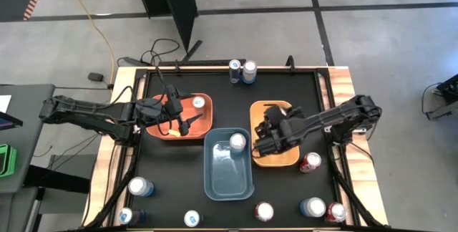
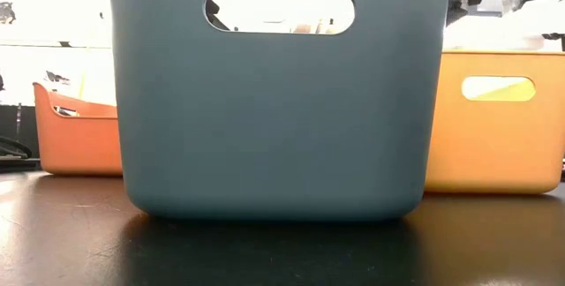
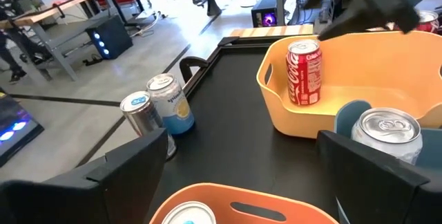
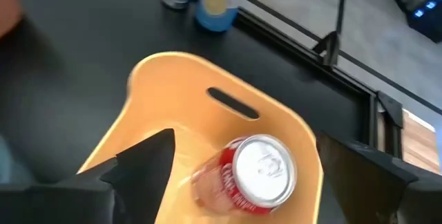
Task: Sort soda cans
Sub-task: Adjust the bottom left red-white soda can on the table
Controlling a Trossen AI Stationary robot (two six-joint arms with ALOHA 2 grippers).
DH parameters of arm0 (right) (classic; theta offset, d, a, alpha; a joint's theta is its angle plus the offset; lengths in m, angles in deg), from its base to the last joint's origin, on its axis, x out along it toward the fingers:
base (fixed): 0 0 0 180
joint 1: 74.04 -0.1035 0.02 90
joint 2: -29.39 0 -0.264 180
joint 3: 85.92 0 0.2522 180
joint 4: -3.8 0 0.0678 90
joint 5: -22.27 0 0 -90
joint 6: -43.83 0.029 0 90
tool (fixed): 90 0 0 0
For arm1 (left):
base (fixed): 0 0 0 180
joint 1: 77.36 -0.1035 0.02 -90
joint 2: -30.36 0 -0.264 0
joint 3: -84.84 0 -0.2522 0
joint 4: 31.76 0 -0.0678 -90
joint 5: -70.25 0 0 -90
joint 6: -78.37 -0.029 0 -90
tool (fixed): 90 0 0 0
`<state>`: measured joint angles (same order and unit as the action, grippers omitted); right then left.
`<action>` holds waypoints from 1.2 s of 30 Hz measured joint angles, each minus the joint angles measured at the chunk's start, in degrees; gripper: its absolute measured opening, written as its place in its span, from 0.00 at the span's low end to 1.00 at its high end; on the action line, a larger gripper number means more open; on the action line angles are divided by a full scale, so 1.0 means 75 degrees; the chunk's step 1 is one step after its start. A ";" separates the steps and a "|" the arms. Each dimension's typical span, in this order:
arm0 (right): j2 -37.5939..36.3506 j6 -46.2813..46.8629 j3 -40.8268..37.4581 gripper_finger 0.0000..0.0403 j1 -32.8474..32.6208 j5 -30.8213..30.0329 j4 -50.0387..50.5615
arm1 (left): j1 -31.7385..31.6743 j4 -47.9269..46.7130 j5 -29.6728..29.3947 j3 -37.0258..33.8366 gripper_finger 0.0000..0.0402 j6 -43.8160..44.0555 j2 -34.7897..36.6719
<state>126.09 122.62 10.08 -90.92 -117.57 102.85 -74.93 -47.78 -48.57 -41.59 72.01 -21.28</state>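
My right gripper (image 1: 265,133) (image 4: 243,144) hangs open over the yellow bin (image 1: 280,159). Its fingers stand on either side of a red can (image 4: 250,174) and do not touch it. That can (image 3: 304,72) stands upright on the bin's floor and is hidden under the gripper in the high view. My left gripper (image 1: 186,122) (image 3: 242,182) is open above the orange bin (image 1: 204,128), which holds a white-topped can (image 1: 199,102). A silver can (image 1: 237,142) (image 3: 390,131) stands in the blue bin (image 1: 215,182).
Two cans (image 1: 242,69) (image 3: 157,106) stand at the table's far edge. Several more stand along the near edge (image 1: 141,186) (image 1: 264,211) (image 1: 313,207), and a red one (image 1: 310,162) is beside the yellow bin. In the low view the blue bin's wall (image 2: 282,101) blocks most of the view.
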 joint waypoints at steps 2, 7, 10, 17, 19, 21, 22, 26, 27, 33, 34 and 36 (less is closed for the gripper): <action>0.0001 0.0140 0.0000 0.83 -0.0276 -0.0054 -0.0048 | -0.0002 0.0000 0.0000 0.0001 0.91 0.0004 0.0000; 0.0001 0.0473 0.0000 0.60 -0.0976 -0.0269 -0.0066 | -0.0001 0.0006 -0.0001 0.0000 0.91 -0.0004 0.0000; 0.0001 0.0489 0.0000 0.42 -0.1263 -0.0298 -0.0064 | 0.0000 0.0289 -0.0003 -0.0137 0.91 -0.0146 0.0000; 0.0001 0.0350 0.0000 0.03 -0.1664 -0.0310 -0.0065 | -0.0001 0.0440 -0.0003 -0.0187 0.91 -0.0270 0.0000; 0.0001 0.0321 0.0000 0.03 -0.1721 -0.0307 -0.0057 | -0.0001 0.0479 -0.0006 -0.0189 0.91 -0.0387 0.0000; 0.0001 0.0319 0.0000 0.03 -0.1761 -0.0265 -0.0057 | -0.0001 0.0624 -0.0006 -0.0189 0.91 -0.0561 0.0000; 0.0004 0.0316 0.0000 0.02 -0.1755 -0.0225 -0.0041 | 0.0000 0.0711 -0.0004 -0.0189 0.91 -0.0640 0.0000; 0.0004 -0.0305 0.0000 0.01 -0.1759 0.0568 0.0005 | 0.0000 0.1141 -0.0009 -0.0189 0.91 -0.1026 0.0000; 0.0006 -0.0450 -0.0002 0.01 -0.1759 0.0827 0.0021 | -0.0002 0.1258 -0.0009 -0.0189 0.91 -0.1112 0.0000; 0.0007 -0.1274 -0.0003 0.00 -0.1810 0.1282 -0.0142 | 0.0000 0.1688 -0.0006 -0.0189 0.91 -0.1234 0.0000; 0.0007 -0.1502 -0.0003 0.00 -0.1808 0.1281 -0.0154 | -0.0001 0.1709 -0.0008 -0.0189 0.91 -0.1234 0.0000; 0.0007 -0.1801 -0.0003 0.01 -0.1765 0.1259 -0.0163 | -0.0001 0.1735 -0.0009 -0.0189 0.91 -0.1241 0.0000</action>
<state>126.14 109.11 10.06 -104.16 -108.13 101.63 -74.93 -34.77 -48.63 -43.01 62.71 -21.28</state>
